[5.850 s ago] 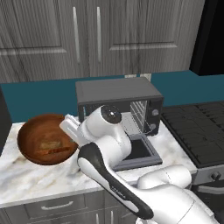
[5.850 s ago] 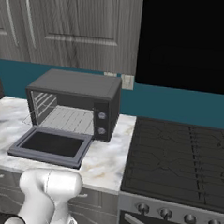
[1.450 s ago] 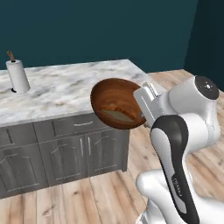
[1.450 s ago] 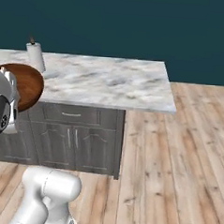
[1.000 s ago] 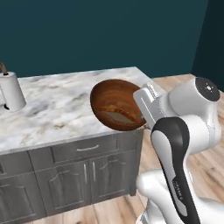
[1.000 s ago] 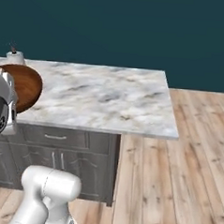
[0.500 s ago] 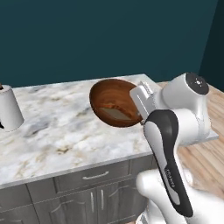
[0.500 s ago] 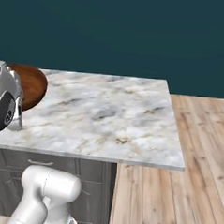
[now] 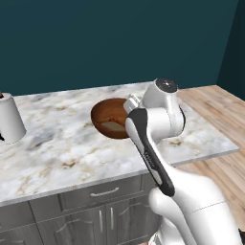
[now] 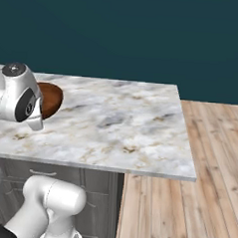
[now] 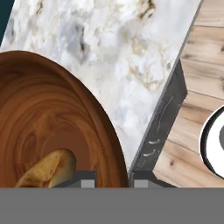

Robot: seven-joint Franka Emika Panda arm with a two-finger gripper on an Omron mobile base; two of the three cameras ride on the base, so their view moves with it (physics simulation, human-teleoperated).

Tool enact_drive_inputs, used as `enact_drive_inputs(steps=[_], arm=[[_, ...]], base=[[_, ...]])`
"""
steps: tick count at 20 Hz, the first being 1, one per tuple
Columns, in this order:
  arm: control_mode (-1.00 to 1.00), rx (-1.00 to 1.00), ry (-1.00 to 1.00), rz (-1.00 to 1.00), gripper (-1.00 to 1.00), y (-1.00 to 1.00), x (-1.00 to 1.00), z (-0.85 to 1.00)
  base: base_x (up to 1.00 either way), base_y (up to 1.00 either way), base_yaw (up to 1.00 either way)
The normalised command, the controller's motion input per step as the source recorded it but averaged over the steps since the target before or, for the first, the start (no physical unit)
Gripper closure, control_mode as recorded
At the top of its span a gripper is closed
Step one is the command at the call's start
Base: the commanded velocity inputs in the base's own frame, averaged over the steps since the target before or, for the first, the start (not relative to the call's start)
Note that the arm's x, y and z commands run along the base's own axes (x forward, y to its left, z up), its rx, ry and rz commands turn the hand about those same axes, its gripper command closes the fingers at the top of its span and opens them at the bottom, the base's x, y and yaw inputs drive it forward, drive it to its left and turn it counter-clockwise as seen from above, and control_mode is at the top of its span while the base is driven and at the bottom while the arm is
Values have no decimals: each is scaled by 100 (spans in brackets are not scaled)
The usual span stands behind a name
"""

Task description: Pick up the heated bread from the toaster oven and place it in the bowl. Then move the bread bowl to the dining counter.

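Observation:
The reddish-brown wooden bowl (image 9: 108,116) hangs tilted low over the marble dining counter (image 9: 57,148); I cannot tell whether it touches the top. My gripper (image 11: 114,180) is shut on the bowl's rim, one finger inside and one outside. A golden-brown piece of bread (image 11: 46,169) lies in the bowl (image 11: 48,127), near the fingers. From the right base view the bowl (image 10: 50,99) peeks out behind my white hand, over the counter (image 10: 121,121) at its left. The bread (image 9: 114,126) also shows from the left side. The toaster oven is out of view.
A white cylinder (image 9: 9,118) stands on the counter at the far left. Grey drawers (image 9: 103,194) run below the top. The counter's right edge (image 10: 186,145) drops to a wooden floor (image 10: 211,186). A dark teal wall stands behind.
The base has driven closer, so the whole scene has shifted and the counter looms larger. The bowl, still gripped, has gone forward and down over the counter top.

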Motion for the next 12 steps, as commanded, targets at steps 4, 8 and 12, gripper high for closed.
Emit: enact_drive_inputs(steps=[4, 8, 12], arm=[[-100, -1, 0, 0, 100, 29, 100, -61], [-100, 0, 1, 1, 100, 23, 100, -45], [-100, -2, 6, 5, 100, 16, 100, -44]], base=[[0, 0, 0], [0, 0, 0], [0, 0, 0]])
